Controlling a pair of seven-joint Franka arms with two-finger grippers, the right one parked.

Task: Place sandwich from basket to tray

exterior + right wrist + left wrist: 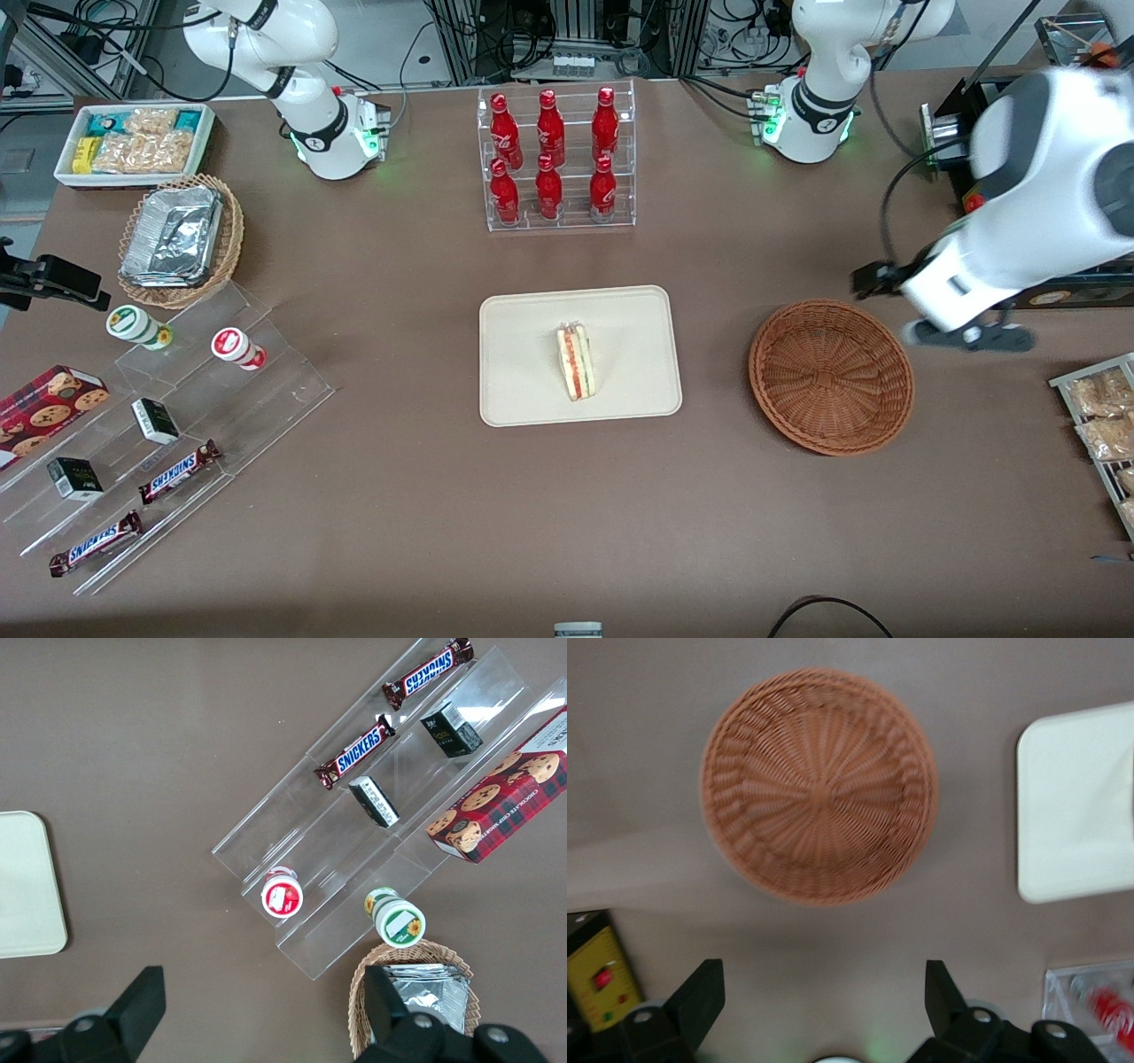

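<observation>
The sandwich (576, 361), a pale bread wedge with red and green filling, lies in the middle of the cream tray (523, 354). The round reddish-brown wicker basket (831, 377) stands beside the tray, toward the working arm's end, with nothing in it. My left gripper (970, 337) hangs above the table beside the basket's rim, a little farther from the front camera than the basket's centre. It is open with nothing between its fingers. In the left wrist view the gripper (822, 974) looks down on the empty basket (819, 784) and a corner of the tray (1076, 806).
A clear rack of red bottles (554, 159) stands farther back than the tray. Toward the parked arm's end are a tan basket of foil containers (177, 239), a white snack box (137, 142) and clear steps with candy bars (177, 470). Packets (1103, 412) lie near the working arm.
</observation>
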